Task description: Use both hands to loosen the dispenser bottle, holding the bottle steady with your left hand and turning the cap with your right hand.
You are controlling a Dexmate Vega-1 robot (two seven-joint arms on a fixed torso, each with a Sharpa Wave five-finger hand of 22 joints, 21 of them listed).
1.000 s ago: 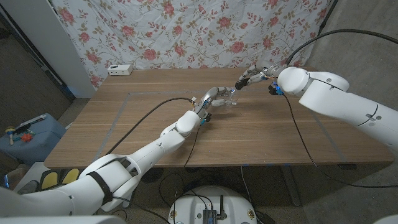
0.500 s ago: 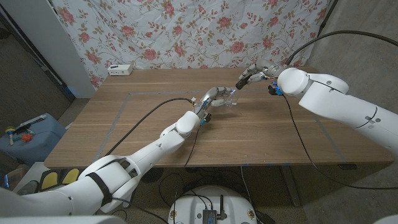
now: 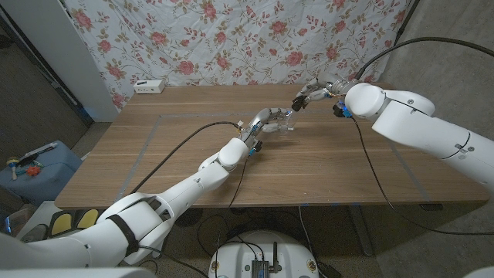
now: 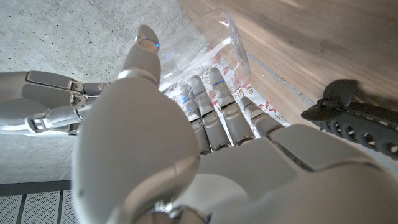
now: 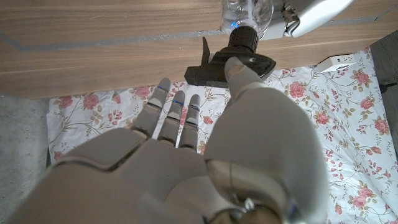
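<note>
Power strip: we see a small white power strip at the worktop's far left corner, well apart from both hands.

Worktop: we see a brown wooden worktop with a thin pale line marking a rectangle on it; behind its far edge hangs a white cloth with pink roses.

Left hand: we see the white left hand near the middle of the worktop, a little toward the far edge. In the left wrist view its fingers lie close together against one side of the bottle and its thumb reaches up along the other side, so it grips the bottle's body.

Bottle: we see the clear plastic dispenser bottle in the left hand, near the middle of the worktop toward the far edge. In the right wrist view its clear body narrows to a black pump cap with a flat spout. We cannot tell whether the base touches the worktop.

Right hand: we see the white right hand just beside the bottle, on its far right side. In the right wrist view its thumb tip lies against the black pump cap while its fingers are stretched out side by side, apart from the cap. We cannot tell whether it really pinches the cap.
</note>
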